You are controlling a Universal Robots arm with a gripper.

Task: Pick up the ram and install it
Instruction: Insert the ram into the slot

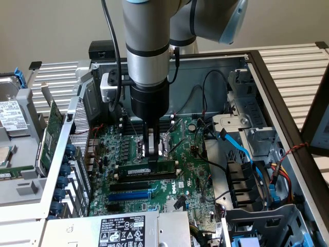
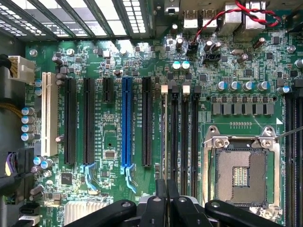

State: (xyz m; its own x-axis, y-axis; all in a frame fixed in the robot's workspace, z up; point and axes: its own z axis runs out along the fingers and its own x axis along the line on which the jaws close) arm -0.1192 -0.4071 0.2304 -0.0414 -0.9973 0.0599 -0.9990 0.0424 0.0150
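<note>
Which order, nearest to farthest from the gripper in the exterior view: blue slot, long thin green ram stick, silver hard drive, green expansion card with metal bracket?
From the gripper:
1. long thin green ram stick: gripped between the fingers.
2. blue slot: on the board, nearer the camera.
3. green expansion card with metal bracket: exterior view's left, beside the case wall.
4. silver hard drive: far left edge.

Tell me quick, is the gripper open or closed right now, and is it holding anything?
Gripper: closed, gripping the ram by its top edge.
</note>
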